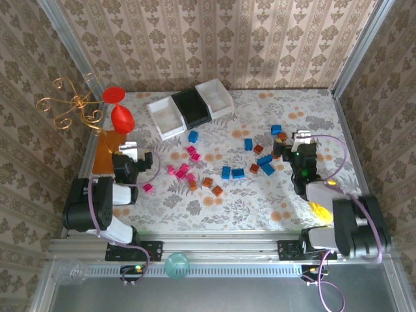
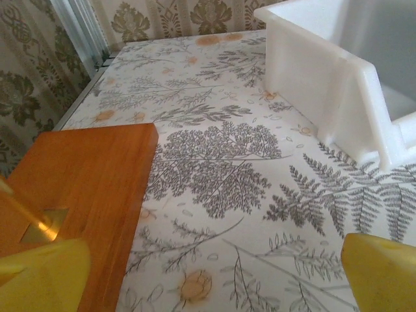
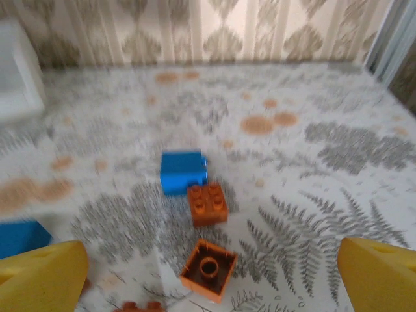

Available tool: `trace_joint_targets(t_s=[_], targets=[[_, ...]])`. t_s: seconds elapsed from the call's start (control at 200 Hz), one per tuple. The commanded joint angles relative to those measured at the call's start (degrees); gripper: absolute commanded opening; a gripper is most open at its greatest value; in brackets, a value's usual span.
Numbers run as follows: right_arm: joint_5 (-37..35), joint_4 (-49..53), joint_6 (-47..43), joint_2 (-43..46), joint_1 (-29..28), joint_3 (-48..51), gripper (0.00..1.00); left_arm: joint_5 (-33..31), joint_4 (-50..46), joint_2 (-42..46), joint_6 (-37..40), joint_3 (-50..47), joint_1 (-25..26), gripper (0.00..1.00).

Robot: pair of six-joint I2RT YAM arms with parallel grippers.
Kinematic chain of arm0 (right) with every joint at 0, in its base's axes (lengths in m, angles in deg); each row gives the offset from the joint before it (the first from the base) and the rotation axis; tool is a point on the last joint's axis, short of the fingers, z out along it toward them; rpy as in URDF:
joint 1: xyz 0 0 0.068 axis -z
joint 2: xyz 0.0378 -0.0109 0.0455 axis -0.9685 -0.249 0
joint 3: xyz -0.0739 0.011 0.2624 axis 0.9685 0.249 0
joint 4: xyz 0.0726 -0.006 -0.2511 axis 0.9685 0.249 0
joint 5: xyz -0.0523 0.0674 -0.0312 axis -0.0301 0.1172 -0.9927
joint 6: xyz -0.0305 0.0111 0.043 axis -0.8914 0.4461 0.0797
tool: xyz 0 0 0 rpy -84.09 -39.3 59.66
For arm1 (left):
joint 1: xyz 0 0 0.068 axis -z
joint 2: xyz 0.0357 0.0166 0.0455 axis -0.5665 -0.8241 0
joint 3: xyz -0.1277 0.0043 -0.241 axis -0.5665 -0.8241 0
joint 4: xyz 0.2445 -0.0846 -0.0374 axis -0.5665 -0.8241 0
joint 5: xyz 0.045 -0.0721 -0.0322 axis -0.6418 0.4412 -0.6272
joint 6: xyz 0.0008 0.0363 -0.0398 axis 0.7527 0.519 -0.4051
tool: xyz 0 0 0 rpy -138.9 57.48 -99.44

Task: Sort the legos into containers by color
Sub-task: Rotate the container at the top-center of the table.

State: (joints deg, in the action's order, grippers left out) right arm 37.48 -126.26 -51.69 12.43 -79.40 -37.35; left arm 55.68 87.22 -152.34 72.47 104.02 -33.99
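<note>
Blue, pink and orange legos lie scattered over the table's middle: a pink cluster (image 1: 182, 170), orange ones (image 1: 211, 185), blue ones (image 1: 232, 173). At the back stand three bins in a row: white (image 1: 166, 117), black (image 1: 190, 107), white (image 1: 216, 97). My left gripper (image 1: 128, 151) is open over bare cloth (image 2: 214, 279), the near white bin (image 2: 338, 71) ahead to its right. My right gripper (image 1: 300, 140) is open (image 3: 211, 273), low above an upturned orange brick (image 3: 208, 268). Beyond it lie a studs-up orange brick (image 3: 208, 205) and a blue brick (image 3: 183, 171).
An orange-brown mat (image 1: 107, 153) lies left of the left gripper (image 2: 71, 188), holding a gold wire stand (image 1: 71, 104). A red goblet (image 1: 120, 110) hangs upside down from the stand. A yellow object (image 1: 320, 209) sits by the right arm. Metal frame posts and papered walls enclose the table.
</note>
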Motion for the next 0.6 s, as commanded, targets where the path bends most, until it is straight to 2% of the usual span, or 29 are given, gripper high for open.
trace_joint_targets(t_s=[0.0,0.135,0.205,0.27,0.305,0.355,0.47,0.545,0.595], targets=[[-5.0,9.4,7.9,12.3,0.5,-1.2,1.00,-0.5,-0.9,6.6,-0.9,-0.3,-0.3,1.00],[-3.4,17.0,11.8,21.1,0.5,-2.0,1.00,-0.3,-16.8,15.2,-3.0,3.5,0.0,1.00],[0.0,19.6,14.4,23.6,0.4,-2.2,1.00,0.8,-26.2,19.5,-8.3,7.2,0.1,1.00],[2.5,21.6,16.3,23.7,-0.2,-2.8,1.00,4.7,-32.9,23.0,-13.0,10.8,1.3,0.99],[3.5,23.5,16.4,22.6,-0.7,-3.6,1.00,4.6,-34.4,23.7,-15.3,12.4,3.3,0.98],[3.6,24.5,15.5,20.9,-1.5,-4.2,1.00,2.6,-35.3,23.2,-16.3,14.6,8.9,0.96],[5.9,27.2,12.9,15.8,-2.1,-7.2,1.00,-7.4,-41.2,16.3,-13.9,24.2,22.3,0.97],[8.3,30.0,10.9,13.2,-2.3,-9.5,1.00,-11.9,-46.9,9.5,-14.3,31.8,27.0,0.96],[9.6,30.8,10.7,12.3,-2.6,-10.1,1.00,-13.5,-51.1,4.6,-15.3,37.1,28.2,0.95]])
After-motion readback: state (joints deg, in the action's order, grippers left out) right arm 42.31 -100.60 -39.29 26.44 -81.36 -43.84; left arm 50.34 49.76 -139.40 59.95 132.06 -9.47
